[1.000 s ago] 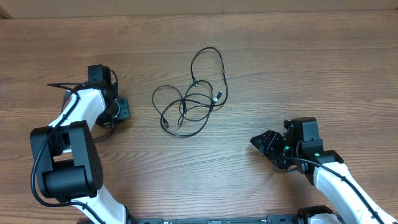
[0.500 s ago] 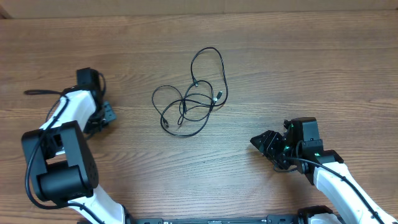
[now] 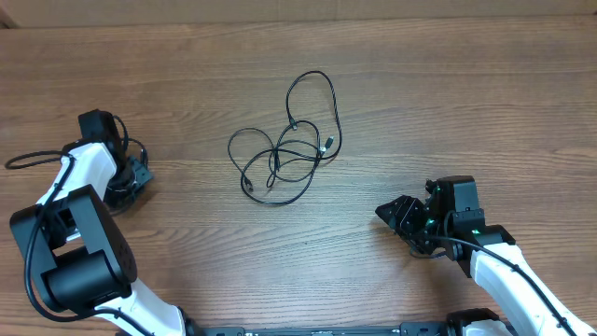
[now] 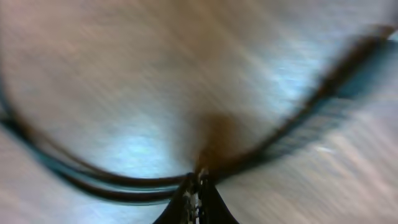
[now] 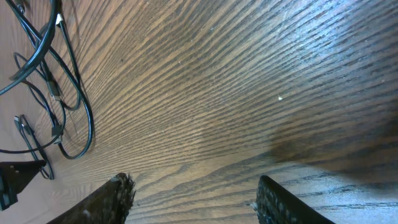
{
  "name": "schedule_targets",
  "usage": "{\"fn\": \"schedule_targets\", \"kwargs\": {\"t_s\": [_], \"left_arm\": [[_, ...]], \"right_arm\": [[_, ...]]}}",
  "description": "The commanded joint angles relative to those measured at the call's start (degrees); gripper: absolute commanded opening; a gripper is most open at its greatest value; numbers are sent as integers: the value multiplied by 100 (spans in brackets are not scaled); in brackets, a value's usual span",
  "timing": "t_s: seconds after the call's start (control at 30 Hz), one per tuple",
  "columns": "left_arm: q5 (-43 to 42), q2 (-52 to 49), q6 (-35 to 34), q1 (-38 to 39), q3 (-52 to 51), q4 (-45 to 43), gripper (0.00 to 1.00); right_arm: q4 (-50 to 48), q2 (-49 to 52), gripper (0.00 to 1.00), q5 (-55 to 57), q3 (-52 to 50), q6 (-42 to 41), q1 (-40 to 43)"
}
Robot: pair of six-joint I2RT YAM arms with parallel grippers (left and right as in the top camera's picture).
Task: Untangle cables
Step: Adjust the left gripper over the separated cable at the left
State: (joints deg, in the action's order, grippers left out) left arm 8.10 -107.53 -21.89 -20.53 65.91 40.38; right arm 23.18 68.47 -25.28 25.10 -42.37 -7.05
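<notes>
Two thin black cables (image 3: 277, 159) lie tangled in a loose heap at the middle of the wooden table, one loop reaching toward the far side. The right wrist view catches part of the cables (image 5: 53, 93) at its upper left. My left gripper (image 3: 133, 175) is far to the left of the heap, low over the table. Its fingers (image 4: 198, 190) are shut on another thin black cable, and that view is blurred. My right gripper (image 3: 390, 216) stands open at the front right, empty, pointing toward the heap; its fingertips (image 5: 121, 186) frame bare wood.
A thicker black wire (image 3: 28, 159) trails from the left arm toward the table's left edge; the dark blurred streaks (image 4: 93, 177) in the left wrist view are the cable held by the left gripper. The table's far edge (image 3: 298, 21) runs along the top.
The left arm has swung steadily leftward, away from the heap, with its gripper staying shut. The right arm and the cables in the heap have not moved.
</notes>
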Motion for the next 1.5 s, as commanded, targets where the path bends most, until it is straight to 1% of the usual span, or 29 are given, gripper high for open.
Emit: {"fn": "schedule_targets", "kwargs": {"t_s": [0.0,0.23,0.3,0.53,0.77,1.13,1.47], "left_arm": [[-922,376,533,455,-37,-190,4],[-879,474,973,1091,-39,-632,4],[-573,380,970,1191,-42,-750,4],[-20,153,949,1064,-52,-809,4],[4,7,949,782,-57,-785,4],[-107,-11,946,400,-59,-763,4],[-992,-13,1060,367,-59,-758,4]], "right_arm": [[-31,-17,62,-28,4,24,26],[-28,-17,62,-28,4,26,26],[-24,-17,62,-28,4,26,26],[-11,-17,62,-26,4,26,26],[-11,-17,62,-28,4,26,26],[-13,-17,62,-26,4,26,26],[-13,-17,62,-26,4,26,26]]}}
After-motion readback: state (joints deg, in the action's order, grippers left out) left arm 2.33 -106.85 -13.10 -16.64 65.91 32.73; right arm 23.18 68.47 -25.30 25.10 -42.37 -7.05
